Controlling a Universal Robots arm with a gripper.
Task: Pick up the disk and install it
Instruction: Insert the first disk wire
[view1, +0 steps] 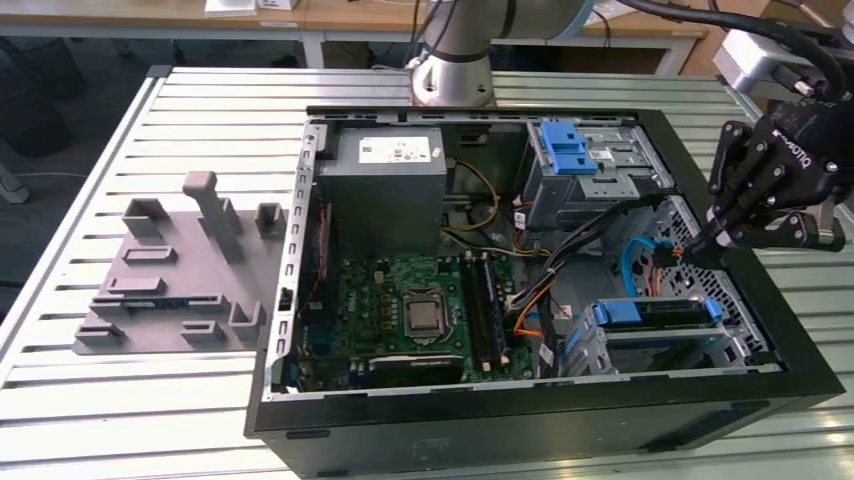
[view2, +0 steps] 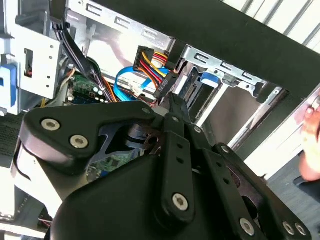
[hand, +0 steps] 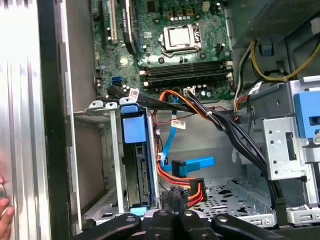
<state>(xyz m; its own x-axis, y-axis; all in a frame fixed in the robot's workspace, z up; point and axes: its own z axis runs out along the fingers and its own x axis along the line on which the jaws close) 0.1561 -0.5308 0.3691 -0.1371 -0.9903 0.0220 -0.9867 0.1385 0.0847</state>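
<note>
- Your gripper (view1: 697, 250) reaches down into the open computer case (view1: 534, 430) at the exterior view's right, just above the drive cage (view1: 741, 345).
- Its fingers (hand: 162, 219) are drawn together on nothing, close to the black connector (hand: 175, 197), which trails red, yellow and orange wires; in the second wrist view you see the same connector (view2: 165, 86) beyond the fingertip (view2: 172, 107).
- The disk (view1: 654, 314) is not in the gripper. It sits in the drive cage at the near right corner of the case, its blue rails showing.
- In the first wrist view the disk (hand: 134, 132) stands on edge between the cage's metal walls (hand: 95, 107), just beside the connector.
- 1 loose blue cable end (hand: 192, 165) lies near the connector, apart from the disk.
- A person's hand (hand: 5, 212) shows outside the case wall.
- A grey fixture (view1: 174, 270) rests on the slatted table (view1: 80, 200), well apart from the case.
</note>
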